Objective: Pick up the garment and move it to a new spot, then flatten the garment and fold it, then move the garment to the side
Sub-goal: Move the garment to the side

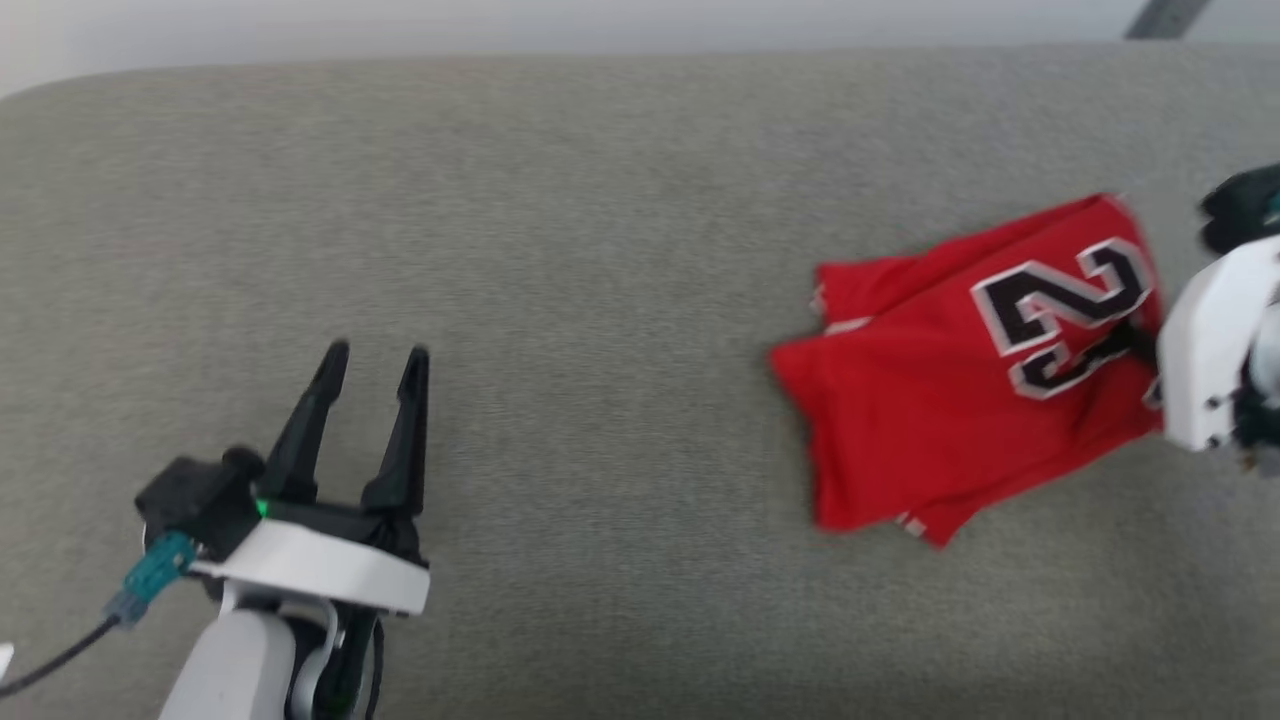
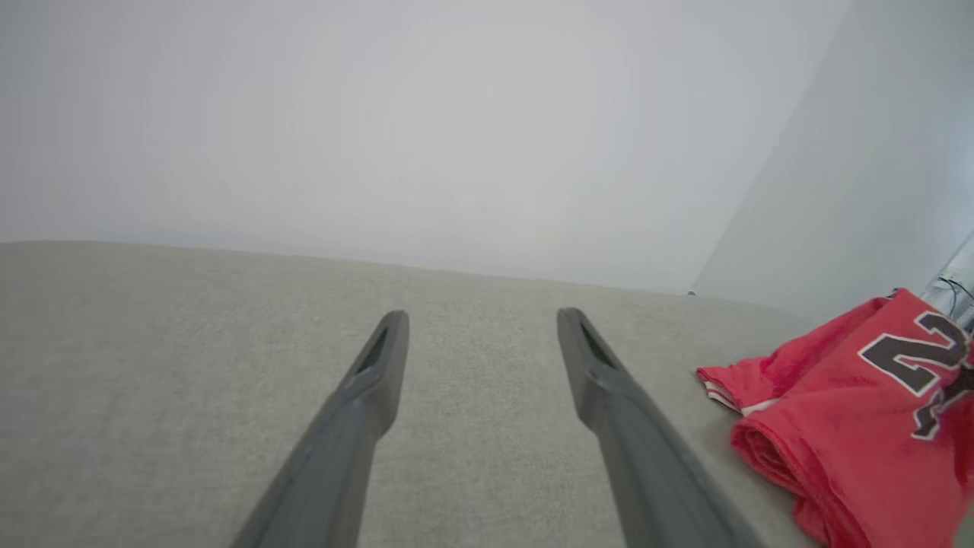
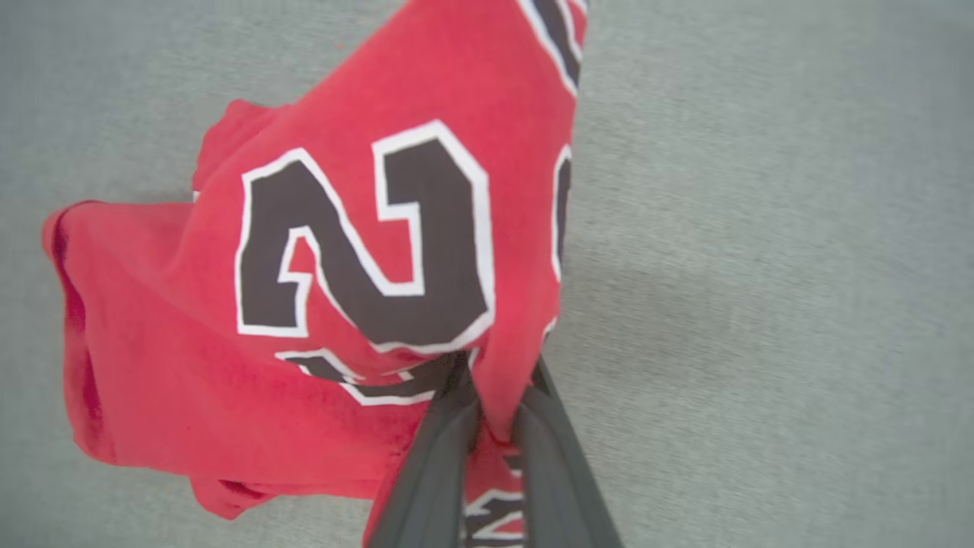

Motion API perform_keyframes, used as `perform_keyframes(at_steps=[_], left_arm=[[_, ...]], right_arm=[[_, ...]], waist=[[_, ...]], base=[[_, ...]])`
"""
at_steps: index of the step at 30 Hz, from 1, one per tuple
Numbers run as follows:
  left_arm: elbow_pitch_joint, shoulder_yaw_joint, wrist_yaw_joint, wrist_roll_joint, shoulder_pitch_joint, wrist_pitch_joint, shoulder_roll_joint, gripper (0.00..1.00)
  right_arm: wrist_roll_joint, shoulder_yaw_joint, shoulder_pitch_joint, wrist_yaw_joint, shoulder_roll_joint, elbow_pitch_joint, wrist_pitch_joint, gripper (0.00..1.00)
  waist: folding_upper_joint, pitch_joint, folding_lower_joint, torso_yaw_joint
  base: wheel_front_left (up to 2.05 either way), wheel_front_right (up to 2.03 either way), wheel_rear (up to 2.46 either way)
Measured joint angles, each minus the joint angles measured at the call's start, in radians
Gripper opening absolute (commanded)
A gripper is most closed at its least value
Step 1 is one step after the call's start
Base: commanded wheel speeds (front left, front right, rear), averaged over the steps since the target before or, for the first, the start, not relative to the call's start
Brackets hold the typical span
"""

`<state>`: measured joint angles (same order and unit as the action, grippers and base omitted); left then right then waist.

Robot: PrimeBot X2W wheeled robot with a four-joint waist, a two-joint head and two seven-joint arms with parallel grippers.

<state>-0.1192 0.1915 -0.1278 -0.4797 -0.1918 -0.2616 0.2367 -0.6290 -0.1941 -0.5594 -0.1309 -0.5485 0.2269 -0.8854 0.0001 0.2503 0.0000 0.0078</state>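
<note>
The garment (image 1: 940, 400) is a red jersey with black, white-outlined numbers, folded into a compact bundle on the grey cushion at the right. My right gripper (image 3: 498, 373) is shut on the garment's edge (image 3: 365, 251), with red cloth pinched between its two dark fingers (image 3: 434, 457). In the head view the right arm's white wrist (image 1: 1210, 350) sits at the garment's right edge. My left gripper (image 1: 378, 352) stands open over bare cushion at the lower left, far from the garment (image 2: 860, 418), with nothing between its fingers (image 2: 380, 373).
The grey fabric cushion (image 1: 560, 250) spans the whole scene, its back edge meeting a pale wall (image 2: 426, 122). A cable with a teal connector (image 1: 150, 575) trails from the left wrist.
</note>
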Motion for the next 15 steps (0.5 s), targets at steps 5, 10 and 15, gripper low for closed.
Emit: perform_keyframes(at_steps=[5,10,15], left_arm=[[0.005,0.059,0.0,0.006,-0.061,0.0,0.017,1.0],[0.002,0.11,0.0,0.006,-0.125,-0.002,0.026,1.0],[-0.004,0.155,0.0,0.006,-0.184,-0.002,0.039,1.0]], right_arm=[[0.036,0.032,-0.049,0.0,-0.03,0.046,0.051,0.0],[0.064,0.048,-0.104,0.0,-0.046,0.092,0.105,0.0],[0.094,0.055,-0.149,0.0,-0.062,0.146,0.157,0.0]], waist=[[-0.0001,0.028,0.0,-0.05],[0.0,0.055,0.0,-0.098],[0.0,0.088,0.0,-0.14]], base=[[0.0,0.0,0.0],[0.0,0.0,0.0],[0.0,0.0,0.0]])
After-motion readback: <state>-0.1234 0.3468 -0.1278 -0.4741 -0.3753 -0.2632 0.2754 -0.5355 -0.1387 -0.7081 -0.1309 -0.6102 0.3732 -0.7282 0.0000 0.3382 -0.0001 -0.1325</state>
